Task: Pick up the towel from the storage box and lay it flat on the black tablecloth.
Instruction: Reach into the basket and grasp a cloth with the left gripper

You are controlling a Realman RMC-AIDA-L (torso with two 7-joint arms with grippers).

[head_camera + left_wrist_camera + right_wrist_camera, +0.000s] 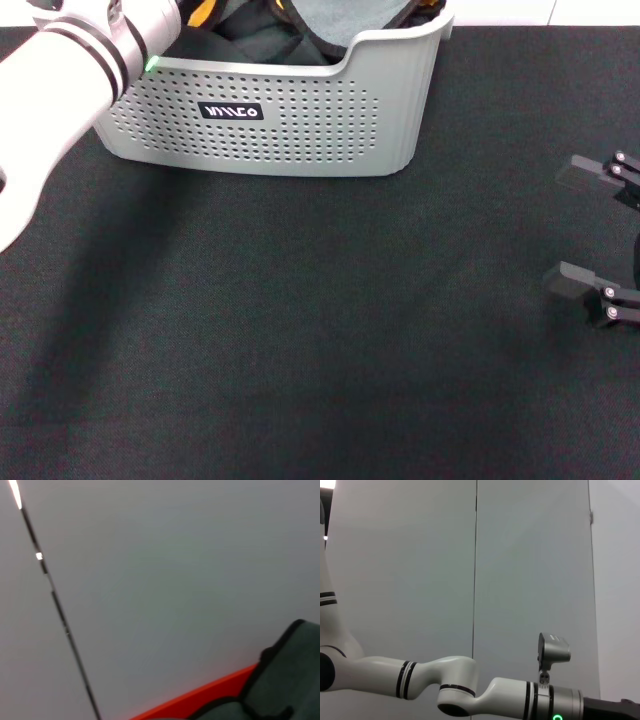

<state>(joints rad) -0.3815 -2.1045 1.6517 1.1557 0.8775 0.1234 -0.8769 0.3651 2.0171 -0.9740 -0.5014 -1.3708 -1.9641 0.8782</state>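
Spreading across nearly the whole head view, the black tablecloth (300, 340), matte and plain. Sitting at the upper centre of the frame on that cloth, the storage box (290, 125), perforated wall and black logo label (232, 111) facing the camera. Lying bunched inside the box, the towel (340, 20), grey-green side up with slivers of orange at the top edge; showing again in the left wrist view's lower right corner (285, 680). Reaching over the box's upper left corner, the left arm (70, 70), gripper out of sight, so cannot tell its state. Resting at the right edge, the right gripper (585, 230), fingers spread wide apart, holding nothing.
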